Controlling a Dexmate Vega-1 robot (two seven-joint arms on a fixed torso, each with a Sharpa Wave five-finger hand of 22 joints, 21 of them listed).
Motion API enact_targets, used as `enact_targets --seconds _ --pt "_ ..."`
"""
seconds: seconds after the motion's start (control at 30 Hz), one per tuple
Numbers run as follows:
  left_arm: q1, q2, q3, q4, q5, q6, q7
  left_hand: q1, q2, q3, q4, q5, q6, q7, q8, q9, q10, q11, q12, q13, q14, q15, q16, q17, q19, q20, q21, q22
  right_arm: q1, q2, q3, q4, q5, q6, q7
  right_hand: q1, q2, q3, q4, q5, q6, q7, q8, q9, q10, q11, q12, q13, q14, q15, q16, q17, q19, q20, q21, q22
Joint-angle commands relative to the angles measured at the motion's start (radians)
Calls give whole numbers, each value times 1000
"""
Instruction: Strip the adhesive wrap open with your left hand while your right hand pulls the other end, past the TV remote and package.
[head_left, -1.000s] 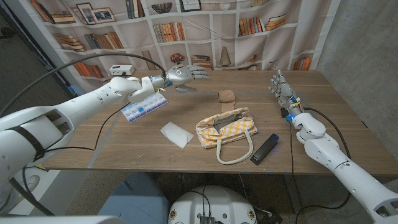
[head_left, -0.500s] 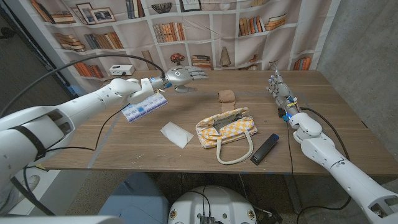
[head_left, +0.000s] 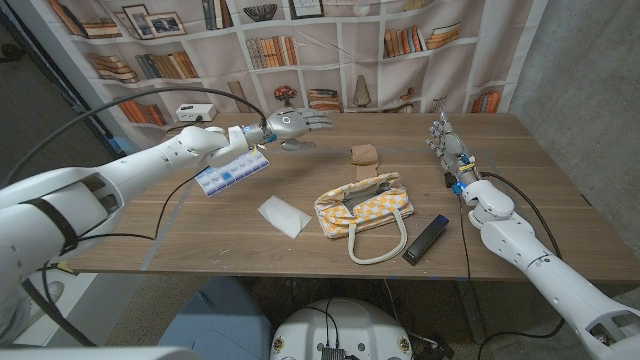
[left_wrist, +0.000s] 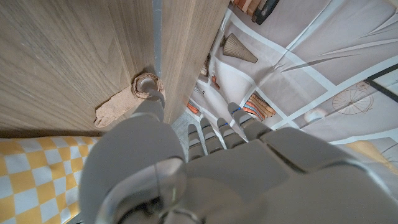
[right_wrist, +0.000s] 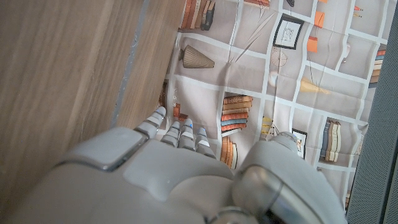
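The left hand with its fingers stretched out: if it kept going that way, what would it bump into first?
Probably nothing on the table: the left hand points across the far edge, passing behind the tan wrap. Depth is uncertain.

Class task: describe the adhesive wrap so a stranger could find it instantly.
Start at the yellow checked bag mid-table. Just beyond it, toward the bookshelf backdrop, lies the adhesive wrap, a small tan roll. It is the only tan, crumpled thing there.

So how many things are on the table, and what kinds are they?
Bandage wraps: 1, the tan roll
Bags: 1, yellow-checked tote
Remotes: 1, black
White packets: 1
Blue-and-white packages: 1
Robot hands: 2, left and right, both holding nothing
White boxes: 1
Total: 8
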Motion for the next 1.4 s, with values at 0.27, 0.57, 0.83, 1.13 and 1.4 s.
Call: enact_targets --seconds 0.27,0.57,0.83,1.13,1.4 --pt "-44 -56 80 65 28 40 41 29 -1 24 -12 8 18 2 8 4 13 3 10 2 15 -4 1 -1 7 7 4 4 -11 -1 11 -1 1 15 -10 3 4 4 -4 -4 -3 2 3 2 -5 -1 0 4 -10 -2 -2 2 7 3 2 4" --pt "-50 -63 104 70 30 54 41 93 15 78 -46 7 29 10 7 5 11 10 10 2 19 -1 -2 -4 4 13 3 3 -16 1 11 -1 5 14 -12 3 4 5 -4 -4 -3 2 3 2 -5 -2 0 4 -10 -2 -2 2 6 4 2 4" --pt "-59 -76 127 92 38 62 52 133 0 102 -73 6 34 11 5 5 5 11 9 2 15 1 -6 -8 0 17 2 2 -12 4 9 3 4 12 -13 1 3 4 -4 -4 -3 1 3 2 -5 -3 0 4 -10 -3 -2 2 6 4 2 4" --pt "-71 -109 157 137 46 96 76 195 -15 123 -102 5 47 -3 4 5 4 1 9 0 15 -7 -9 -11 1 7 3 1 -2 10 7 23 6 15 -6 -1 3 4 -3 -4 -3 1 3 2 -4 -6 1 4 -10 -5 -2 2 7 3 2 4" --pt "-80 -144 193 183 51 138 103 303 -32 164 -117 44 38 -10 -2 3 -25 8 -4 -5 -14 -1 -18 -12 -52 17 -12 0 11 15 3 45 8 16 8 -1 4 5 -3 -5 -2 0 4 2 -4 -7 1 4 -10 -5 -1 2 6 4 2 4"
